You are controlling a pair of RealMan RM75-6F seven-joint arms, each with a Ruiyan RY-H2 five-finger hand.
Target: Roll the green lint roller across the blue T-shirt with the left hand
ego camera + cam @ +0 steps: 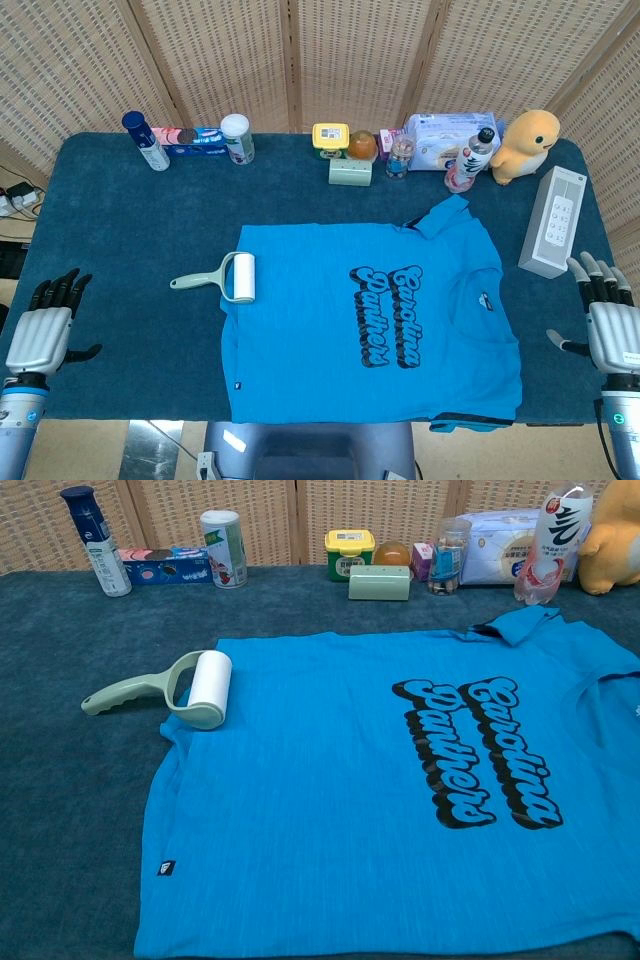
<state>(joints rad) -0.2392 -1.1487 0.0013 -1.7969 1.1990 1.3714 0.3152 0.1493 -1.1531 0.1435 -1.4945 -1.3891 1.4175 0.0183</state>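
Dark blue carpet-like cloth covers the table [120, 220] before woven screens. On it the pale green lint roller with white drum [228, 277] rests on the left edge of the bright blue T-shirt [330, 330], printed "Carolina Panthers", well to the right of the left hand [45, 330], which lies empty, fingers spread. Far beyond, the right hand [608, 325] is likewise spread and empty.

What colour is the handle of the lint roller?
Pale green handle of the white-drum lint roller; the chest view shows it best.
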